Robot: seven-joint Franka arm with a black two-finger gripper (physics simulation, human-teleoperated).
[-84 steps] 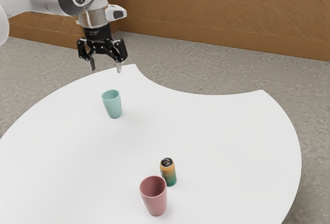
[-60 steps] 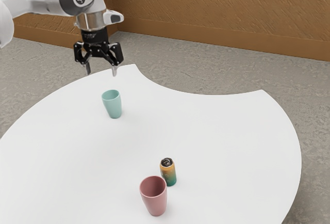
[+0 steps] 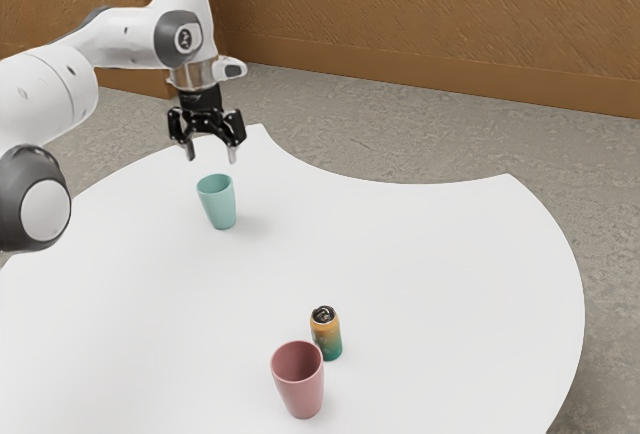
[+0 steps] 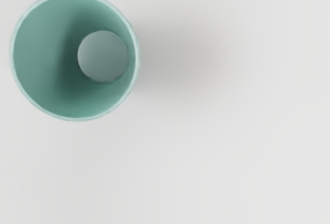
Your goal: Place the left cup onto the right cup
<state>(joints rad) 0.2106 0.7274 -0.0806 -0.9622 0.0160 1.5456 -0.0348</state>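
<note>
Black two-finger gripper (image 3: 211, 157) hangs spread and empty in the frame's upper left, seemingly just above the upright tapered teal cup (image 3: 217, 202); the pink cup (image 3: 298, 380) stands lower centre on the white worktop (image 3: 450, 274).

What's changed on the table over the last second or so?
The gripper, open and empty, has come down toward the teal cup and now hangs closer above it, and the arm's elbow has swung into the exterior view. Nothing was grasped. The teal cup, pink cup and can stayed put.
</note>
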